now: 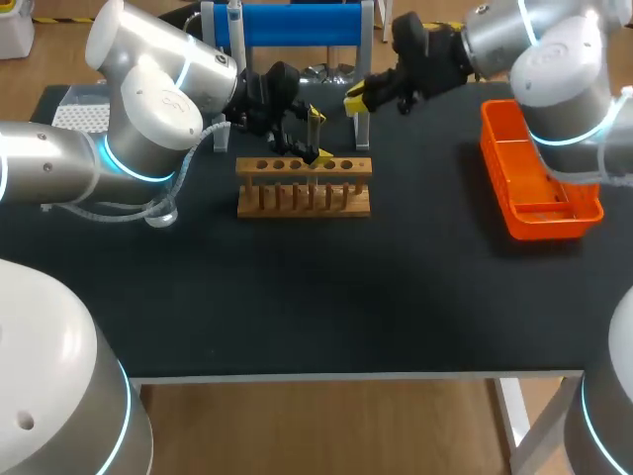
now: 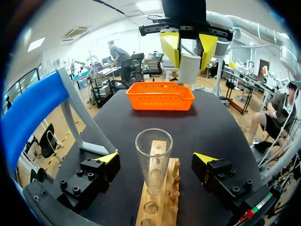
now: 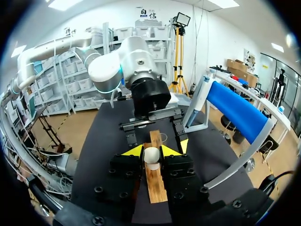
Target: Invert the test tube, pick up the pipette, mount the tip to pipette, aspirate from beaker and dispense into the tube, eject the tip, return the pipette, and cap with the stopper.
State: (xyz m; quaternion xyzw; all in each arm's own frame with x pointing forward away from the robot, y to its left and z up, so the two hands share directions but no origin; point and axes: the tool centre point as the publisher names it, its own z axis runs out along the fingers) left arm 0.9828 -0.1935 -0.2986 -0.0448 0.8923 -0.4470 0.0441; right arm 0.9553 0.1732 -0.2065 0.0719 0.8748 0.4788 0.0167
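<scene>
Left gripper (image 2: 157, 157) stood spread wide on either side of the clear test tube (image 2: 154, 176), upright in the wooden rack (image 2: 162, 212) toward the table's (image 2: 211, 122) far edge. Beyond, the right gripper (image 2: 189, 47) pinched the white stopper (image 2: 189, 68). The orange basket (image 2: 160, 96) at the right edge was empty.

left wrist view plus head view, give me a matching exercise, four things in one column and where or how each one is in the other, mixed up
Things
1. test tube
2. stopper
3. orange basket
4. left gripper

States
A. open, one finger on either side of the tube, touching neither side
B. held between the yellow tips of the right gripper
C. standing upright in the wooden rack
D. on the table, toward the robot's right side

Pairs: 1-C, 2-B, 3-D, 4-A
</scene>
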